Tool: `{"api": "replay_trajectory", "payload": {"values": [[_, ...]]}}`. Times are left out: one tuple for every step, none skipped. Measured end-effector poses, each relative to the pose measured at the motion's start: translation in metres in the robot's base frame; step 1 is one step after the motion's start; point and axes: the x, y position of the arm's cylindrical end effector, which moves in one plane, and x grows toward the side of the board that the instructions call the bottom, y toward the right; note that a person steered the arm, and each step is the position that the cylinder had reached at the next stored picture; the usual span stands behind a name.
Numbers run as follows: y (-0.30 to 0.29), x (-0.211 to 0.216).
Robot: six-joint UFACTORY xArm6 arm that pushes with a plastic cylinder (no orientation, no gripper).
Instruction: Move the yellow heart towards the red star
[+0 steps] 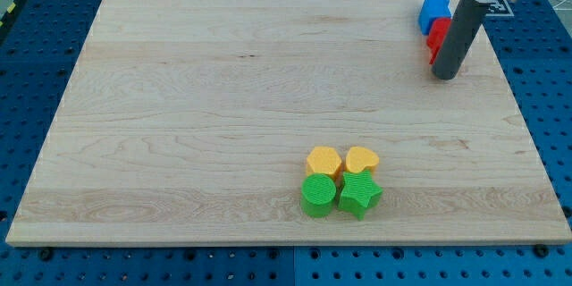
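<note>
One rod is standing near the surface's [179,98] top right corner, my tip [444,76] resting just right of the partly hidden red block [436,36] and blue block [433,7]; no fingers are fitted. Well apart, the yellow heart [362,158] is sitting near the bottom edge, touching a yellow hexagon [323,160] and green star.

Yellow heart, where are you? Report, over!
My tip at view's top right, beside red block, blue block. Yellow heart far off, bottom centre, untouched. Path clear.
</note>
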Motion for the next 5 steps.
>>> {"api": "replay_trajectory", "payload": {"values": [[0.000,0.014],[-0.003,0.053],[-0.041,0.057],[-0.086,0.065],[-0.137,0.100]]}}
